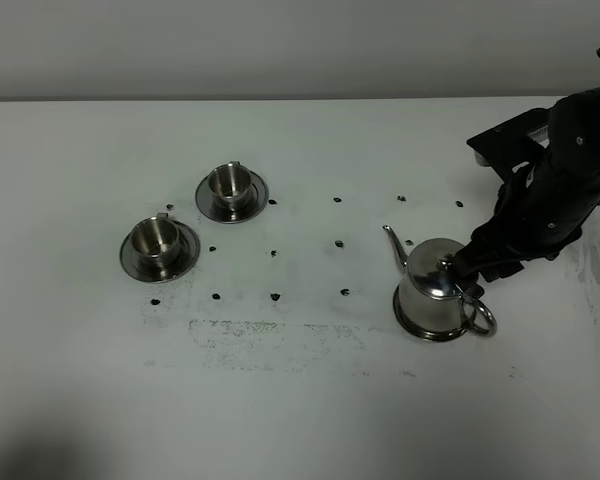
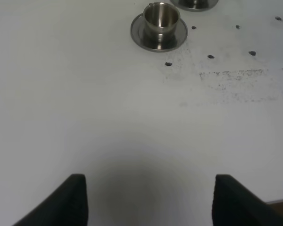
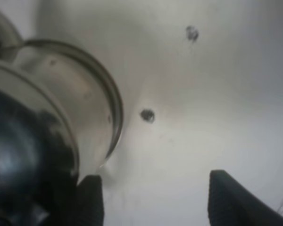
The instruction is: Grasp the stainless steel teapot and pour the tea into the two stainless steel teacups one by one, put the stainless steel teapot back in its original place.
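Observation:
The stainless steel teapot (image 1: 432,290) stands upright on its round steel tray (image 1: 420,331) at the right of the table, spout toward the cups, loop handle (image 1: 482,318) toward the front right. My right gripper (image 1: 475,262) hovers at the pot's back right, close by the lid. Seen from the right wrist, my right gripper (image 3: 155,202) is open with only bare table between its fingers; the teapot (image 3: 52,89) lies just outside one finger. Two stainless steel teacups (image 1: 158,236) (image 1: 228,181) sit on saucers at the left. My left gripper (image 2: 148,202) is open over bare table, far from the nearer teacup (image 2: 161,16).
Small black marks (image 1: 340,243) dot the white table (image 1: 310,400) in a grid between cups and pot, with a scuffed grey patch (image 1: 270,335) in front. The right arm's dark body (image 1: 570,170) reaches in from the right edge.

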